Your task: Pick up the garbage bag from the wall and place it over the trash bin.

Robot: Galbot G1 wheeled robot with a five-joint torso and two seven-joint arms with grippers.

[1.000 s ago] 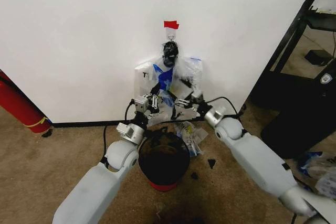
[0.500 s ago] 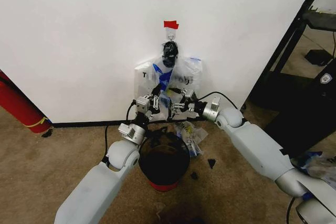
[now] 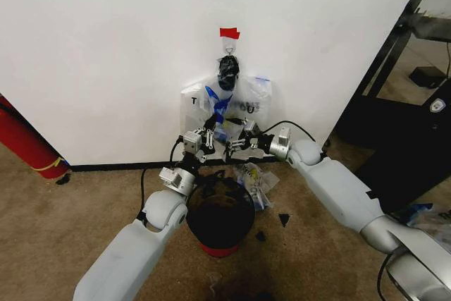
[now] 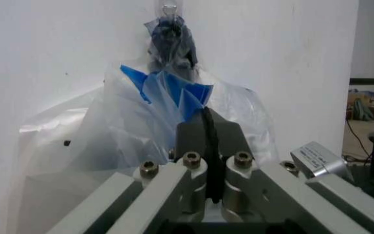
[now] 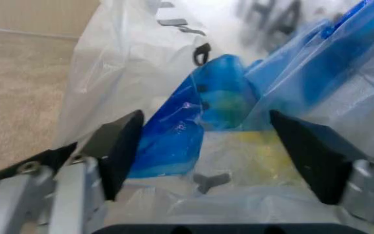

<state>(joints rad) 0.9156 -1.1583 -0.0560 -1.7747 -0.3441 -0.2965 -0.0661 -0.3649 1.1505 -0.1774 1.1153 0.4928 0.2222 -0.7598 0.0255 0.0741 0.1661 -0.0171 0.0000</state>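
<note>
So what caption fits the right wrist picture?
Open right gripper closing in on the hanging bag.

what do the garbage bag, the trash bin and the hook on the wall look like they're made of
The garbage bag: thin glossy plastic film, see-through with blue patches; it crumples and the wall shows through it.
The trash bin: seemingly black mesh, likely metal, on a red base; the weave is hard to make out.
The hook: small, shiny, probably metal.

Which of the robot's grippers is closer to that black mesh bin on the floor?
Right. The left gripper hangs well above the trash bin; the right gripper sits lower, against the garbage bag.
</note>
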